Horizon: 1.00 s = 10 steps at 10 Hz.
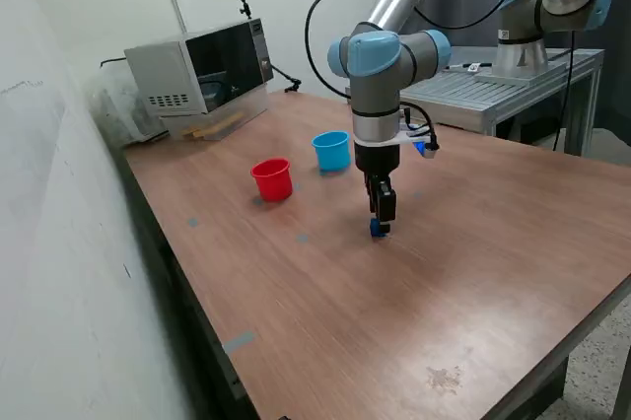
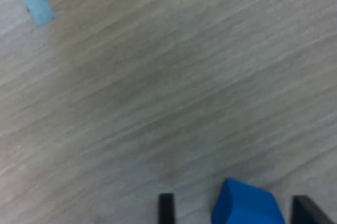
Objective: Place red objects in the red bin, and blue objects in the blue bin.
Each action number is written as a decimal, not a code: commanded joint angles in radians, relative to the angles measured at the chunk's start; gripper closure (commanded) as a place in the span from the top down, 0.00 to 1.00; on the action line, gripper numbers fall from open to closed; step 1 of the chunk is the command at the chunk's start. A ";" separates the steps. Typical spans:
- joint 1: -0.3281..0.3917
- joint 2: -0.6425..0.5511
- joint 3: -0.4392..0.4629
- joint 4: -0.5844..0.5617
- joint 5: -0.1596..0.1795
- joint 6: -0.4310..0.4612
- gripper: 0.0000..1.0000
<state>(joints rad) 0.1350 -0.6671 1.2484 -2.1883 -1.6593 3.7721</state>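
A: Your end effector (image 1: 381, 221) is open around the small dark blue cube (image 2: 247, 205) on the brown wooden tabletop (image 1: 473, 272), not gripping.

B: The cube sits off-centre and skewed, so closing could twist it out. Light blue plastic cup (image 1: 332, 150)'s at 11 o'clock.

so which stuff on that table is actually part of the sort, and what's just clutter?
Part of the job:
- blue cube under the claw, between its fingers in the wrist view
- blue cup
- red cup

Just lying about:
- microwave at the table's far corner
- tape patches stuck on the tabletop
- metal bench behind the table
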 commanded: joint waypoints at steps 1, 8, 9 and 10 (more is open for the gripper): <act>0.003 0.000 0.014 -0.001 0.001 0.000 0.00; -0.029 -0.075 0.014 0.001 0.009 -0.086 0.00; -0.044 -0.110 0.026 0.004 0.007 -0.104 0.00; -0.073 -0.150 0.073 0.005 0.007 -0.127 0.00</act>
<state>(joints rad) 0.0931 -0.7623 1.2810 -2.1856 -1.6515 3.6779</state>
